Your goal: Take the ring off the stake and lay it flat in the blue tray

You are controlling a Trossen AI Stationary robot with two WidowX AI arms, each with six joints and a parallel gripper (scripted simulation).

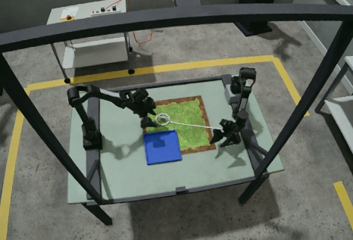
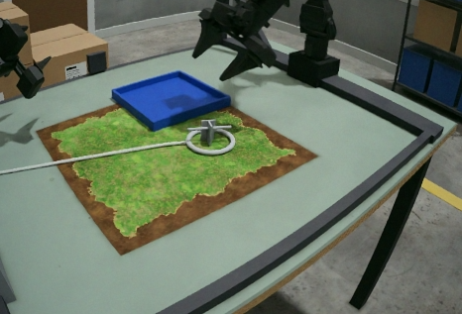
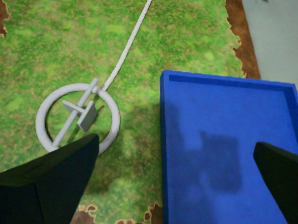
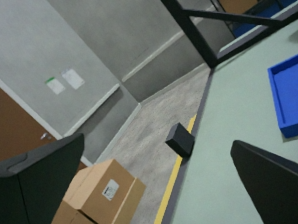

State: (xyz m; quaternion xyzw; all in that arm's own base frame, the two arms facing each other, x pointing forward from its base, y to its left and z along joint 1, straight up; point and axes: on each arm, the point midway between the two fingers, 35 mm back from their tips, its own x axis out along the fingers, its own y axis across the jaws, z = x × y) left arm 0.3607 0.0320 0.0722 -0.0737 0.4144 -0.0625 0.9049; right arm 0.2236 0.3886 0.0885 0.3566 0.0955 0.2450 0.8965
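A grey ring lies flat on the grass mat around a short grey stake with a cross bar. A white rope runs from the ring across the mat. The ring and stake also show in the left wrist view. The blue tray sits partly on the mat, empty, and shows in the left wrist view. My left gripper is open and empty, hovering near the ring and the tray. My right gripper is open and empty, off the mat's edge near the rope's far end.
The green and brown grass mat covers the table's middle. A dark raised rail runs along the table edge. Frame posts stand around the cell. Cardboard boxes stand on the floor beyond the table.
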